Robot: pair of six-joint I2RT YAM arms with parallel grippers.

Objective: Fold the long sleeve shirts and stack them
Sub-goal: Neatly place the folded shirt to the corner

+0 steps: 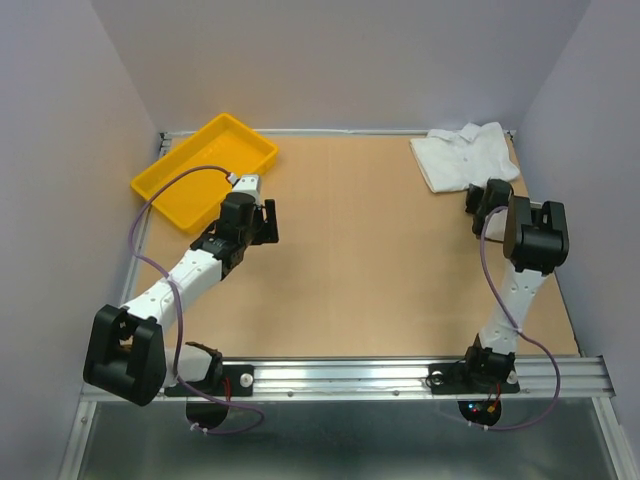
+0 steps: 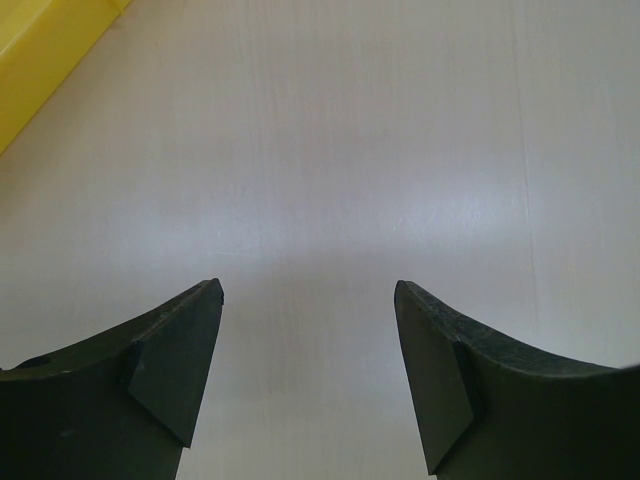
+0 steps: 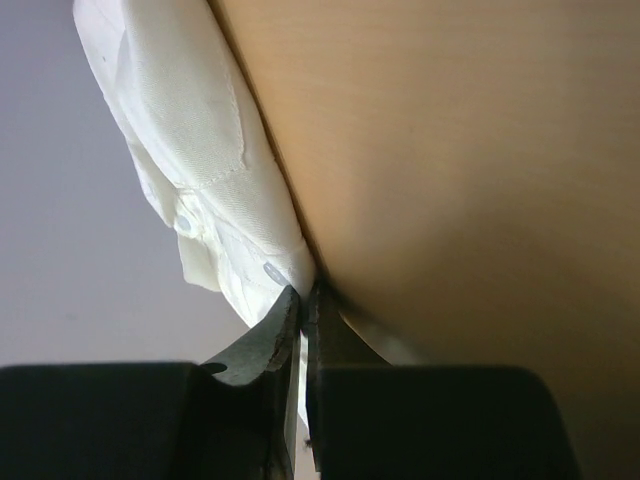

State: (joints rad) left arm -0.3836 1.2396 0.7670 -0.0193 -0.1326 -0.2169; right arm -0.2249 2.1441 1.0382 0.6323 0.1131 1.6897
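Now the right gripper [image 3: 305, 298] is clenched on the edge of the white shirt [image 3: 200, 150] — the left gripper [image 2: 308, 288] hangs spread wide, near the yellow tray [image 1: 215, 150].

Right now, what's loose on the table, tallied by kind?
shirt: 1 (one white bundle; can't tell if more are inside)
tray: 1 (yellow)
Total: 2
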